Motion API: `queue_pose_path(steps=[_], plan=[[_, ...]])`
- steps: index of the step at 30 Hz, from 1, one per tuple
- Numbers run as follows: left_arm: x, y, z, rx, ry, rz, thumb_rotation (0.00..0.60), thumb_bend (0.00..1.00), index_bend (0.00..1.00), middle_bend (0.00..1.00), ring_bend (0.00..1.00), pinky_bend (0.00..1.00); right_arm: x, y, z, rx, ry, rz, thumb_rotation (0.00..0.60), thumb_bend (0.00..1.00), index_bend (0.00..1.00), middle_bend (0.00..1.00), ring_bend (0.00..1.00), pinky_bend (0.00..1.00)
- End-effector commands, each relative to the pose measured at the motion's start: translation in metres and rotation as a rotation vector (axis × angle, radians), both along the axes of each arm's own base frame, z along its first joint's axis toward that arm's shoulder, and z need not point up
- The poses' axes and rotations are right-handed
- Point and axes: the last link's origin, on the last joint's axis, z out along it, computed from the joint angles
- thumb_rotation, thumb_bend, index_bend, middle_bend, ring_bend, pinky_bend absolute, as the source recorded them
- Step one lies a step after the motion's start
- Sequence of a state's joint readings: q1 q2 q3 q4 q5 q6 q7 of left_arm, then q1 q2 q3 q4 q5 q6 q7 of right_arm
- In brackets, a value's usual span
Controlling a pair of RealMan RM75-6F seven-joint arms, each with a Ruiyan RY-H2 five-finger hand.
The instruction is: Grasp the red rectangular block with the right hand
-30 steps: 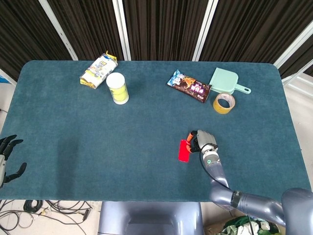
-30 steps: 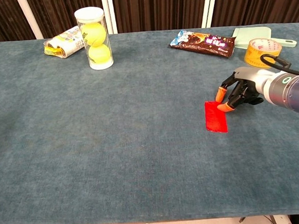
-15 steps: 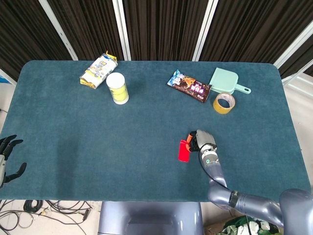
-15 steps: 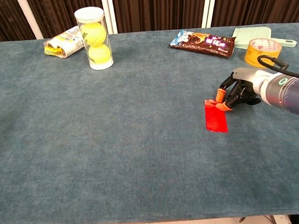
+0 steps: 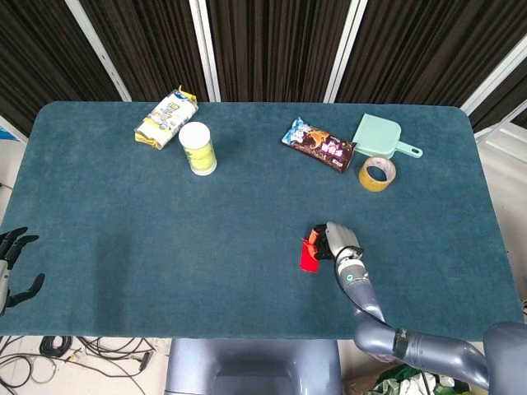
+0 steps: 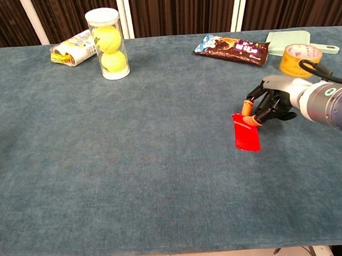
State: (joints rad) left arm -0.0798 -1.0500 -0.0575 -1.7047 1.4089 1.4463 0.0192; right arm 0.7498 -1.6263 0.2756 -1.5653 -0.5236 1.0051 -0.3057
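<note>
Right hand [image 6: 270, 104] sits at the far end of the red rectangular block [image 6: 246, 135], fingers curled down with orange fingertips [image 6: 248, 107] on its top edge; that end looks tilted up off the blue bench [image 6: 162, 181], near end resting on it. Left hand [image 5: 11, 263] hangs off the bench's left edge, fingers spread, holding nothing

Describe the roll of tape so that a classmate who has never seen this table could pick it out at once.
Start at the teal felt-covered table and go to its far right corner, where a mint-green plastic dustpan lies. Just in front of the dustpan sits the yellowish-tan ring of packing tape, lying flat. It is the only ring with an open hole; the brown snack wrapper beside it is flat and oblong.
</note>
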Motion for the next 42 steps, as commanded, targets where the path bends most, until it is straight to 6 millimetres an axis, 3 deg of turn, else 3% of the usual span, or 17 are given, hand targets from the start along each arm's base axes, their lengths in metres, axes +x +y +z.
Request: queue_pose_path(steps=[1,11,19,27,37,42], plan=[[0.0,0.0,0.0,0.001,-0.001,-0.001,0.6,0.33,0.22,0.11,0.1,0.03,0.007,0.009,0.011,-0.002,-0.018,0.032,0.6,0.4,0.63,0.91,1.0,0.98],[0.0,0.0,0.0,0.001,0.001,-0.001,0.6,0.33,0.23,0.11,0.1,0.03,0.033,0.042,0.048,0.014,-0.094,0.113,0.6,0.4,0.63,0.91,1.0,0.98],[0.0,0.0,0.0,0.002,0.002,0.002,0.6,0.33,0.23,0.11,0.1,0.04,0.062,0.059,0.097,0.0,-0.247,0.155,0.6,0.4,0.63,0.91,1.0,0.98],[-0.001,0.001,0.0,0.002,0.0,0.006,0.6,0.33,0.23,0.11,0.09,0.05,0.097,0.031,0.144,-0.015,-0.523,0.178,0.6,0.4,0.63,0.91,1.0,0.98],[-0.002,0.003,0.0,-0.001,0.003,0.02,0.6,0.33,0.23,0.11,0.09,0.05,0.134,0.008,0.168,0.083,-0.784,0.199,0.6,0.4,0.63,0.91,1.0,0.98],[-0.002,0.002,0.0,0.001,0.003,0.021,0.6,0.33,0.23,0.11,0.1,0.05,0.14,-0.001,0.177,0.058,-0.807,0.218,0.6,0.4,0.63,0.91,1.0,0.98]])
